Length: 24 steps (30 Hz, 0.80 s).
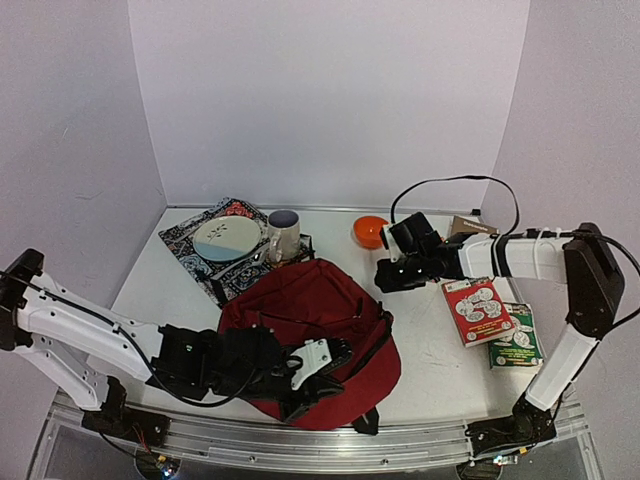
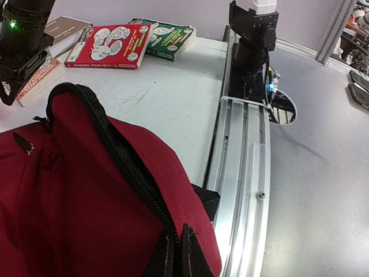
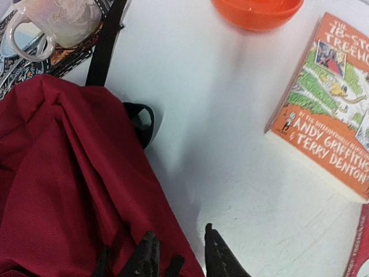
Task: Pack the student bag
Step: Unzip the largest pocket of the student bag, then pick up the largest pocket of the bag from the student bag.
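While left hand (image 1: 330,358) clamps the student bag (image 1: 300,300) rim and right hand (image 3: 180,245) gapes slightly, empty, books (image 1: 477,310) and mug (image 1: 284,235) sit unpacked.

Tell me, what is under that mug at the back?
The mug stands on a dark patterned mat, beside a pale plate. The red backpack covers the mat's near edge, so that part is hidden.
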### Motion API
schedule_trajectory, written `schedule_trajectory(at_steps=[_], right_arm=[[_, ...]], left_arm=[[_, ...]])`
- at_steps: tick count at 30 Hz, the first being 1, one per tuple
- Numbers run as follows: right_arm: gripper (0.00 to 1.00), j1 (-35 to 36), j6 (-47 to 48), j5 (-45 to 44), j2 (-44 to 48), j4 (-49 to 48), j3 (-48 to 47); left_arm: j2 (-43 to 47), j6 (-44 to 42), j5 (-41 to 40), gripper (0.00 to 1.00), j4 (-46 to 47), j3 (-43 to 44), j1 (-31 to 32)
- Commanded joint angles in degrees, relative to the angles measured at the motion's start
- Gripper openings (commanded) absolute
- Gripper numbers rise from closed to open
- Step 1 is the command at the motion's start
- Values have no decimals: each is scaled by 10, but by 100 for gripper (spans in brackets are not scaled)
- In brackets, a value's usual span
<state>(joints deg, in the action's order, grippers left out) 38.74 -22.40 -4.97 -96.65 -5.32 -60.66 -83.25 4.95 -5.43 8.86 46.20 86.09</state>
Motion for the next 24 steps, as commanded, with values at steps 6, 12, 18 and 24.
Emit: schedule_trajectory(at_steps=[6,12,18,24], right_arm=[[54,-2,-33,2,173,78,59],[58,-1,-84,21,259,109,131],[63,-1,-118,63,308,112,185],[67,0,-133,112,319,79,229]], left_arm=[[-111,116,-138,1,26,121,-28],[-157,182,-107,25,25,156,-76],[-163,191,-65,51,25,184,-99],[-175,212,-24,68,21,199,-126]])
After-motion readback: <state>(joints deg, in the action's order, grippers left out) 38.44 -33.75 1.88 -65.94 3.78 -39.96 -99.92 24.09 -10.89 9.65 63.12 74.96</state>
